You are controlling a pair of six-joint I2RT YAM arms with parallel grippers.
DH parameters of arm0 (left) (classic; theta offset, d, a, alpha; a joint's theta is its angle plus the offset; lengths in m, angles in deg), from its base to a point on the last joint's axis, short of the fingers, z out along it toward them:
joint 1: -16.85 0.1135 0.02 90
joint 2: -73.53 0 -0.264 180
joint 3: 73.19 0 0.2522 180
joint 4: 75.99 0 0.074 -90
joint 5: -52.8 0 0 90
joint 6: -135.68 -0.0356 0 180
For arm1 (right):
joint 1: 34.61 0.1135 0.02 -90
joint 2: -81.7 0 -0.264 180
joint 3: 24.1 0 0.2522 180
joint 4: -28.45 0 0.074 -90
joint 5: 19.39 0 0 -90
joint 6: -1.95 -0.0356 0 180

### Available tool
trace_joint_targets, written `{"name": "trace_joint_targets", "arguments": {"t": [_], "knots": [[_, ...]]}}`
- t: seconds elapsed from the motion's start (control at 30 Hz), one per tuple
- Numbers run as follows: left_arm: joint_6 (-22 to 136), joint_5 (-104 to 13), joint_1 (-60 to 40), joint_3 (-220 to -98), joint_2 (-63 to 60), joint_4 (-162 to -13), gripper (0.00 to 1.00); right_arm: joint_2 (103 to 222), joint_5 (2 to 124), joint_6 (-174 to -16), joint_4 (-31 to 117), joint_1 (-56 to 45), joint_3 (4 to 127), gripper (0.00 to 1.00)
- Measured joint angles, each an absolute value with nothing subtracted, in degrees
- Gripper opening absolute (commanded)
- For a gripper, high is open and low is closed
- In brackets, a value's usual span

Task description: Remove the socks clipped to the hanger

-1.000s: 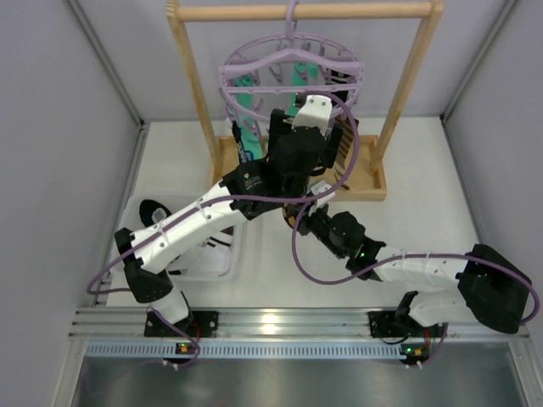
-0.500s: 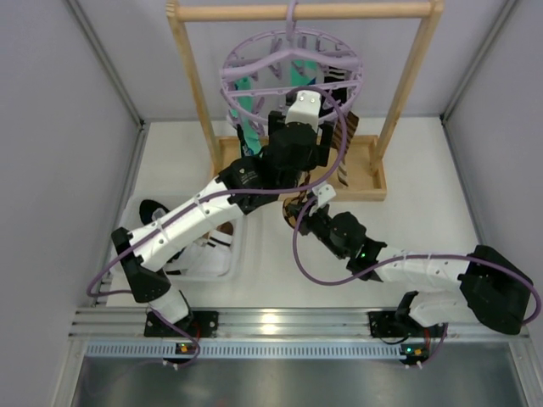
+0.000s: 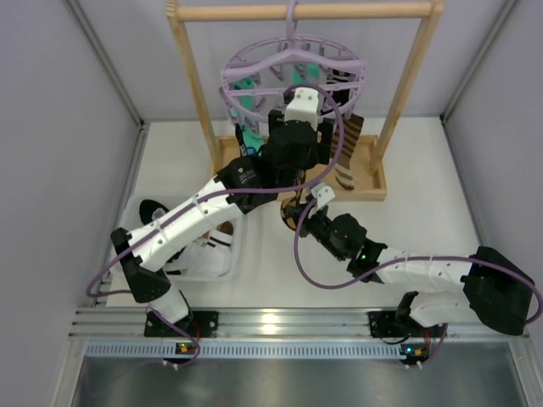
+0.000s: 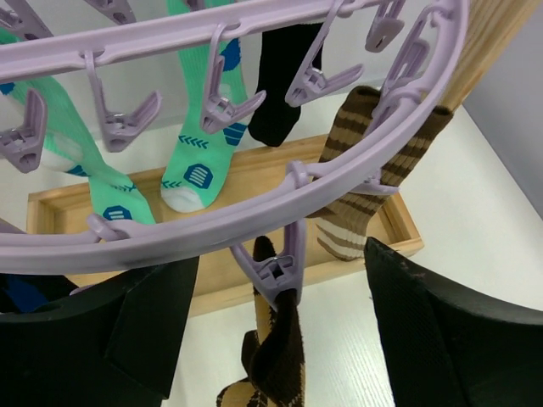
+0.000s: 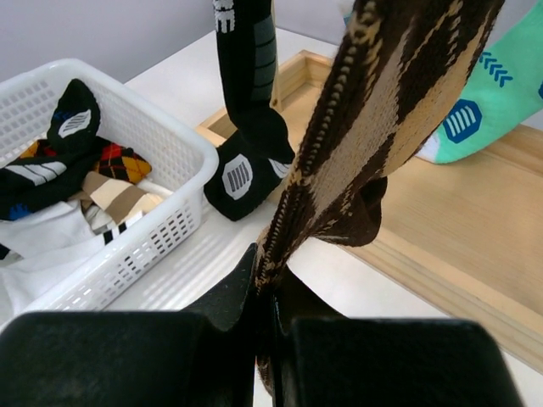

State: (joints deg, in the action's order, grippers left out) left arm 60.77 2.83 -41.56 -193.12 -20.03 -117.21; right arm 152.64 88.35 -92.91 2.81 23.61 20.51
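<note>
Under hanger point(image 4: 254, 209), R fingers point(image 5: 222, 297) pinch argyle sock point(image 5: 382, 110); black sock point(image 5: 250, 127) lettering illegible.

light: bright, even, from overhead
glare: white spot on the metal rail point(image 3: 270, 320)
shadows: faint, soft on the bench point(image 3: 424, 212)
focus: top view sharp; wrist views' near black jaws blurred

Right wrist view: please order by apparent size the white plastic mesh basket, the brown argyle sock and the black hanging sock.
Largest: white plastic mesh basket and brown argyle sock, about alike, so unranked; the sock hangs nearest the camera.
Smallest: black hanging sock, clearly.
</note>
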Motion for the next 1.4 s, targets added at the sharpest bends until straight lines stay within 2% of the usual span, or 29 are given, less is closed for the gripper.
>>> {"name": "trace_joint_targets", "arguments": {"t": [0.07,0.13,0.17,0.3,0.43,0.47,0.5,0.6,0.63,0.77,0.9,1.03,1.07,1.27,1.3,1.37,1.4], "knots": [[60.66,2.75,-41.56,-194.44,-20.51,-117.26,0.7,152.66,88.35,-92.74,2.81,23.78,20.51,0.0],[60.35,2.61,-41.58,-195.48,-20.97,-117.3,0.68,152.66,88.35,-92.72,2.79,23.96,20.51,0.0],[60.2,2.66,-41.58,-195.73,-21.15,-117.37,0.61,152.66,88.33,-92.72,2.79,24.05,20.51,0.0],[59.44,2.66,-41.62,-195.94,-21.93,-117.41,0.61,152.73,88.35,-92.7,2.74,24.61,20.51,0.0],[59.06,2.7,-41.62,-195.94,-22.65,-117.39,0.66,152.95,88.35,-92.67,2.74,25.03,20.51,0.0],[59.04,2.7,-41.62,-195.94,-22.65,-117.41,0.6,153.01,88.35,-92.67,2.77,25.03,20.51,0.0],[59.06,2.72,-41.62,-195.94,-22.65,-117.43,0.44,153.03,88.37,-92.67,2.77,25.03,20.51,0.0],[58.85,3.14,-41.52,-195.97,-22.65,-117.21,0.36,153.01,88.37,-92.67,2.72,25.05,20.51,0.0],[58.85,3.2,-41.47,-195.97,-22.65,-117.21,0.27,153.01,88.37,-92.67,2.74,25.05,20.51,0.0],[58.93,3.09,-41.14,-195.97,-22.65,-117.06,0.17,153.01,88.33,-92.65,2.9,25.36,20.51,0.0],[58.87,2.88,-40.93,-196.03,-22.65,-117.1,0.12,153.01,88.39,-92.63,2.9,25.38,20.47,0.0],[58.87,2.61,-40.93,-196.03,-22.65,-117.1,0.15,152.73,88.78,-92.7,2.85,25.38,19.7,0.0],[58.89,2.5,-40.9,-196.03,-22.65,-117.1,0.23,152.42,88.96,-92.72,2.92,25.4,19.18,0.0],[60.2,0.54,-40.75,-194.48,-21.8,-116.67,0.5,148.07,90.84,-92.76,5.02,25.4,15.44,0.0],[60.35,-0.16,-40.64,-193.56,-21.25,-116.71,0.6,146.87,91.23,-92.78,5.54,25.4,14.67,0.0],[60.83,-0.88,-40.58,-191.24,-19.81,-116.69,0.68,144.49,92.08,-92.89,6.79,25.4,13.47,0.0],[61.08,-1.3,-40.55,-189.67,-18.78,-116.73,0.75,143.11,92.57,-93.02,7.6,25.4,12.8,0.0]]}}
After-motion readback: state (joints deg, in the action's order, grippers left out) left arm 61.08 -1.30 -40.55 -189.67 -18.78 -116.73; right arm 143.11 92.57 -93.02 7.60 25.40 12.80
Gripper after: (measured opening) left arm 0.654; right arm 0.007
